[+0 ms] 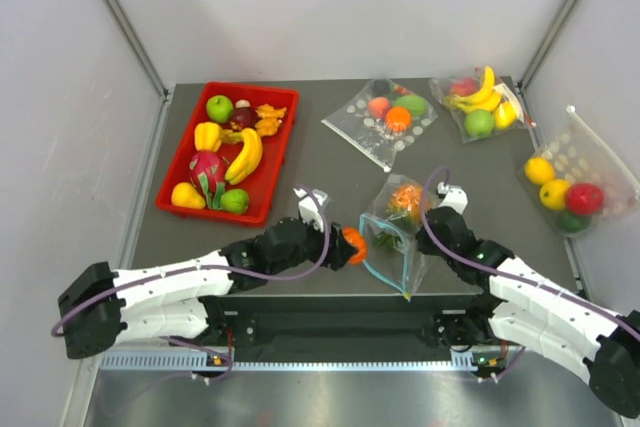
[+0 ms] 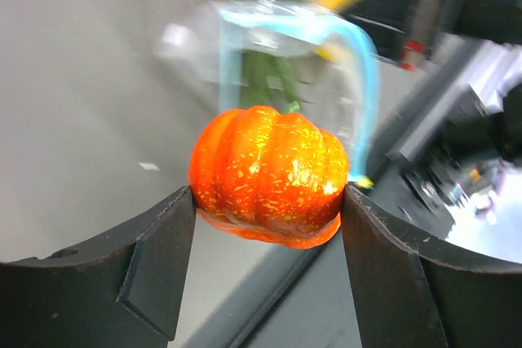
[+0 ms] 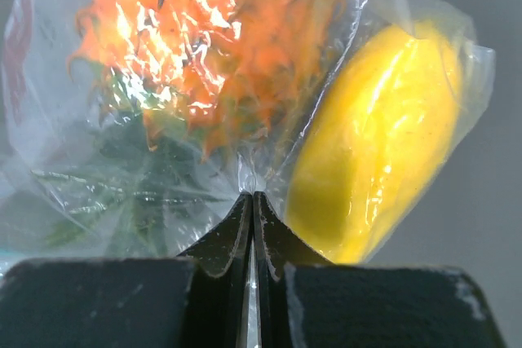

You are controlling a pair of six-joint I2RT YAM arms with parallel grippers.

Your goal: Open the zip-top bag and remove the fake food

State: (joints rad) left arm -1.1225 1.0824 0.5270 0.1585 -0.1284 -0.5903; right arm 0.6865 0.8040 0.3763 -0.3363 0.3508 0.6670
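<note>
Left jaws: closed on the round orange fruit (image 2: 267,177), one finger (image 2: 155,266) on each flank, at 6 o'clock on the worktop (image 1: 330,177).
Left wrist view only: I can see the fruit's ribs and yellow flecks. From the top it is just an orange blob outside the bag mouth.
Right jaws: pinched flat on a fold of the zip-top bag (image 1: 395,232).
Right wrist view only: the pinch sits between the pineapple (image 3: 179,46) and the yellow fruit (image 3: 383,144), both inside the film. From the top those jaws lie over the bag's right edge.
Bag axis: it runs roughly 6 to 12 o'clock. The teal zip strip (image 2: 369,87) gapes open towards 7 o'clock, and the filled end points to 12.
Count, task things: one bag, and one fruit out of it.
Count, farther back: one red tray (image 1: 185,147) of fruit at 10 o'clock. I count three filled bags: middle dotted bag (image 1: 352,123) at 12, banana bag (image 1: 478,99) at 1 and right dotted bag (image 1: 600,159) at 3.
</note>
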